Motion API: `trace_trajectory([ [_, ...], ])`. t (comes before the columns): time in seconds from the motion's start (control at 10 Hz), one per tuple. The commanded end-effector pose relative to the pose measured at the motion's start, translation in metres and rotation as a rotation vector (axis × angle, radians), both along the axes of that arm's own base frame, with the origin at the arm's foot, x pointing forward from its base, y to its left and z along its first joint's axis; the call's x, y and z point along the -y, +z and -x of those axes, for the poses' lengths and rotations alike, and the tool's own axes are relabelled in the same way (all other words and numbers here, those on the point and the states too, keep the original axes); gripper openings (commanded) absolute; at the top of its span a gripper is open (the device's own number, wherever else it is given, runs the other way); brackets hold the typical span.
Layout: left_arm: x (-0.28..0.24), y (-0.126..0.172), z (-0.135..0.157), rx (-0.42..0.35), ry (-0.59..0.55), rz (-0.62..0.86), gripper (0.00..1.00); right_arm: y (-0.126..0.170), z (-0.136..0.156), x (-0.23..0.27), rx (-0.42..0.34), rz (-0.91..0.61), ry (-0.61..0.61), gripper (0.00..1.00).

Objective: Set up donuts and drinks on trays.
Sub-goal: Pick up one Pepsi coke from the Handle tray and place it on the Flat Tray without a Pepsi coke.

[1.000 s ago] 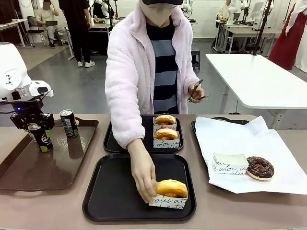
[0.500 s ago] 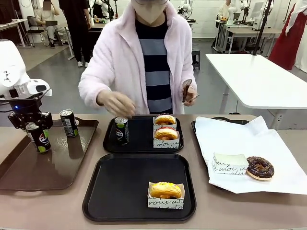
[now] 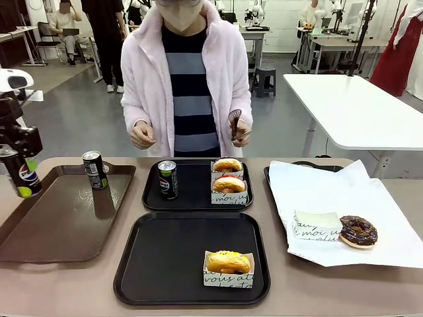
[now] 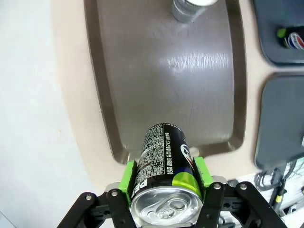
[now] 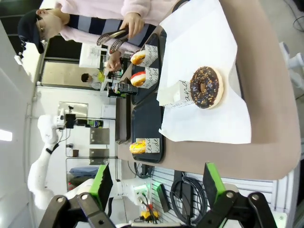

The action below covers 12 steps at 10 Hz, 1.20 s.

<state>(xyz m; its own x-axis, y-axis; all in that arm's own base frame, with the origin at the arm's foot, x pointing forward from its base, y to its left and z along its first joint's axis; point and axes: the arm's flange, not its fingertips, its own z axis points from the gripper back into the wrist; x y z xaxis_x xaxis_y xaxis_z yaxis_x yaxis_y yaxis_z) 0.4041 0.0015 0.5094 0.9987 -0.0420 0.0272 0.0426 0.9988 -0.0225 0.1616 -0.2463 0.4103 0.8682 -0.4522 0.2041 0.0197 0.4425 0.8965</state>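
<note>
Lifted off the long brown plastic tray (image 3: 66, 218) since the earlier frames, a slim black soda can with a green band (image 3: 24, 179) is now held in the air at the table's left edge by the left gripper (image 3: 18, 157), and the person's hand (image 3: 142, 135) has been drawn back from the far black square tray (image 3: 195, 185). In the left wrist view the can is seen clamped between the green pads (image 4: 127, 176), silver top towards the camera, over the edge of the brown tray, on which a second black can (image 3: 94, 170) is left standing. The right gripper (image 5: 156, 187) is seen with its jaws wide apart and nothing between them, well apart from the black trays. The far tray is judged complete, a matching can (image 3: 167, 179) and two sleeved ring donuts (image 3: 229, 183) being set on it. The near black square tray (image 3: 165, 257) carries one yellow-topped donut in a white paper sleeve (image 3: 228, 263) but no drink, so the step in hand is taken to be the carrying of the held can to it. For the next move the can would need to be kept upright, carried rightwards over the brown tray's raised rim, lowered onto the bare part beside the donut, a spot well apart from the gripper at present, and released only once standing.
</note>
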Motion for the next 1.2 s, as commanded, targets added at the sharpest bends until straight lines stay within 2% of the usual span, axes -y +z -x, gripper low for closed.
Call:
trace_trajectory([
  [0.0,-0.003,-0.004,0.013,-0.019,0.057,0.033,0.45,-0.002,0.001,0.000,0.002,-0.005,0.007,1.00],
  [0.1,0.000,0.000,0.000,0.000,0.000,0.000,0.45,-0.002,0.001,0.000,0.002,-0.005,0.007,1.00],
  [0.4,0.000,0.000,0.000,0.000,0.000,0.000,0.45,-0.002,0.001,0.000,0.002,-0.005,0.007,1.00],
  [0.5,0.000,-0.003,0.007,-0.017,0.008,0.004,0.59,-0.002,0.001,0.000,0.002,-0.005,0.007,1.00],
  [0.6,0.024,-0.001,0.014,0.037,-0.031,-0.038,0.59,-0.002,0.001,0.000,0.002,-0.005,0.007,1.00],
  [0.8,0.089,-0.003,0.031,0.047,-0.077,-0.073,0.59,-0.002,0.001,0.000,0.002,-0.005,0.007,1.00],
  [1.1,0.163,-0.004,0.048,0.078,-0.226,-0.102,0.59,-0.002,0.001,0.000,0.002,-0.005,0.007,1.00],
])
